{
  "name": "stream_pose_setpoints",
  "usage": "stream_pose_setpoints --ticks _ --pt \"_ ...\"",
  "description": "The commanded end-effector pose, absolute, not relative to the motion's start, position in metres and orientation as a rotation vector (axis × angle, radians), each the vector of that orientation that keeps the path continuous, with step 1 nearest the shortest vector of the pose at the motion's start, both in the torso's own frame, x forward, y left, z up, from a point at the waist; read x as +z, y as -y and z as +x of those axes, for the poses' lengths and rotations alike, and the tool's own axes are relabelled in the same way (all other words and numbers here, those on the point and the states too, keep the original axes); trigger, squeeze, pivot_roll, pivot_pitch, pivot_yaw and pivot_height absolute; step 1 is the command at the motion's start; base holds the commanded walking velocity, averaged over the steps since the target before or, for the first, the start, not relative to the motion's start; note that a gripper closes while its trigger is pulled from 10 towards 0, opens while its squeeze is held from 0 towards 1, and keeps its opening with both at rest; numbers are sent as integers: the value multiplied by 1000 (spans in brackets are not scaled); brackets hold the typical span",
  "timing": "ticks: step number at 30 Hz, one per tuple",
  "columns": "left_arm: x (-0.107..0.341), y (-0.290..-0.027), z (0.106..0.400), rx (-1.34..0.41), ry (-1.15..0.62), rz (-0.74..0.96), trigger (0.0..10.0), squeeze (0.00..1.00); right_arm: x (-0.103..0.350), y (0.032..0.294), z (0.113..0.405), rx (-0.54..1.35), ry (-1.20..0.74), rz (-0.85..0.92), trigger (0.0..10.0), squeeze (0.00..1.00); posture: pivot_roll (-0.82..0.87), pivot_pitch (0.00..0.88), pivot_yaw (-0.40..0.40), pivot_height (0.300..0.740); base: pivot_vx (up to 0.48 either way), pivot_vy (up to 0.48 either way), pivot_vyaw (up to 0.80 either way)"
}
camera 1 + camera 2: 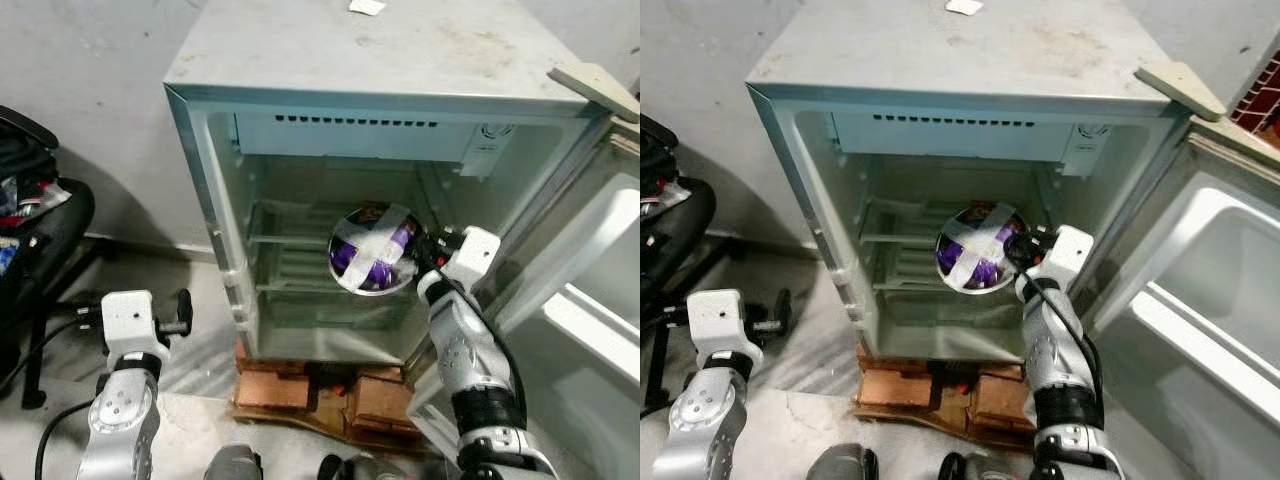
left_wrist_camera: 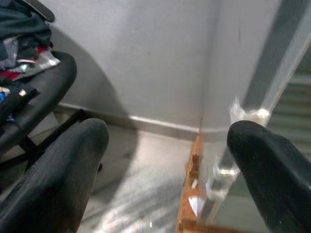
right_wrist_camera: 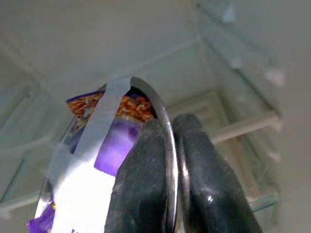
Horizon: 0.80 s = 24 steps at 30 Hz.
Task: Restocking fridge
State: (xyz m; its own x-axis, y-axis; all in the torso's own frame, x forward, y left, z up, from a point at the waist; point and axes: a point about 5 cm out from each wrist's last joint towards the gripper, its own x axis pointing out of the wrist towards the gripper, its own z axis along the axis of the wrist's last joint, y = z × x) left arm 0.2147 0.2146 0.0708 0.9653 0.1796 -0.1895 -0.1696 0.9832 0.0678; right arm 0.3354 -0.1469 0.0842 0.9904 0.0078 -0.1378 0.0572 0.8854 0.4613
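The bowl [image 1: 373,249] is a round metal one, tilted so its open face looks toward the camera, and it is held inside the open fridge [image 1: 370,60], in front of the wire shelf [image 1: 285,262] in the middle of the compartment. Two strips of grey tape [image 3: 92,131] cross over its mouth, and under them a purple and orange packet [image 3: 124,128] is seen. The right gripper [image 3: 170,160] is at 3 o'clock of the bowl, and its two black fingers [image 3: 141,179] are pressed together on the thin rim, one on each side of it. The right arm [image 1: 470,350] rises from 6 o'clock to this point.

The fridge door [image 1: 1200,330] stands open at 4 o'clock of the bowl. The fridge stands on bricks [image 1: 320,390] at 6 o'clock.

The left gripper [image 2: 165,160] hangs low at 8 o'clock of the bowl, outside the fridge and near its left wall, with fingers wide apart and nothing between them. A black chair [image 2: 34,92] with clothes on it is at 9 o'clock, beside the grey wall [image 2: 141,58].
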Motion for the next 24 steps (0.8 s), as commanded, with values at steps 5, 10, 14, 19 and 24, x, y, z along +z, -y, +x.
stream_pose_setpoints --ticks 5,10,14,19,24 --pt "76 -219 188 185 -241 48 10000 0 102 151 358 -99 -101 508 10000 0 273 236 -67 740 0 0 0" --pt "86 -218 163 201 -277 44 10000 0 105 154 370 -165 -135 535 10000 0 322 302 -72 740 0 0 0" --pt "96 -213 151 215 -290 29 10000 0 109 151 377 -219 -161 559 10000 0 363 347 -84 740 0 0 0" --pt "108 -207 143 231 -291 5 10000 0 120 139 387 -246 -181 651 10000 0 402 379 -99 740 0 0 0" --pt "112 -205 137 246 -303 -7 10000 0 137 130 395 -245 -152 790 10000 922 418 389 -108 740 0 0 0"
